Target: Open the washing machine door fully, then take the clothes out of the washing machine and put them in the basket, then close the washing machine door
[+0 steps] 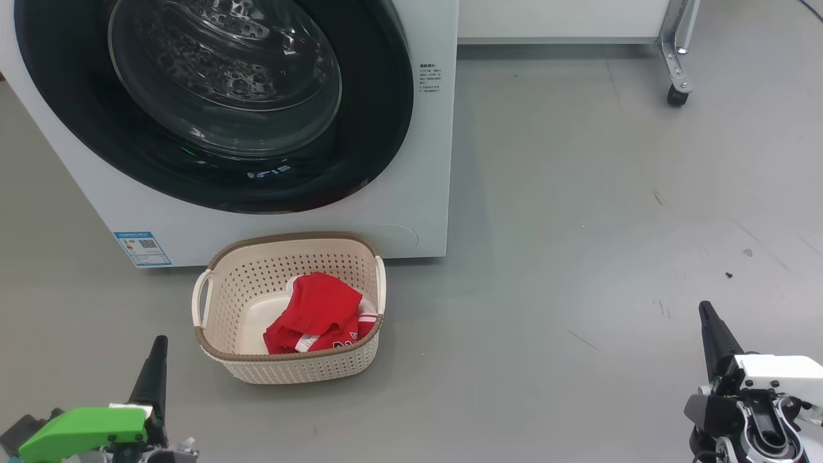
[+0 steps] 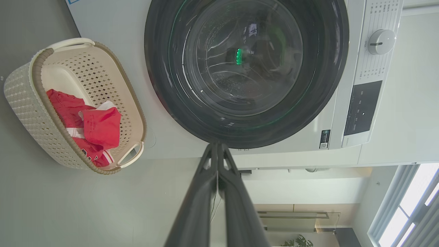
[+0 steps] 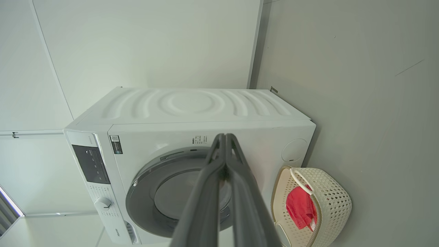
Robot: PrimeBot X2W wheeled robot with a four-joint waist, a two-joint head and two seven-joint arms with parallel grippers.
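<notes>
Closed washing machine door [image 1: 218, 96] lay directly far of left gripper [image 1: 157, 354], far-left of right gripper [image 1: 712, 328]. Left was nearer. Both were clenched, holding nothing.

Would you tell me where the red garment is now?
Head view, lower centre-left: the red garment lies inside the cream perforated basket, right in front of the white washing machine.

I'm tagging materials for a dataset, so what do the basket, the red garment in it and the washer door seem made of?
Basket: matte cream plastic, judging by its even moulded holes; brown rim only imitates weave. Red garment: soft fabric, lying crumpled in folds. Washing machine door: glossy black rim, probably plastic, around clear glass showing reflections.
</notes>
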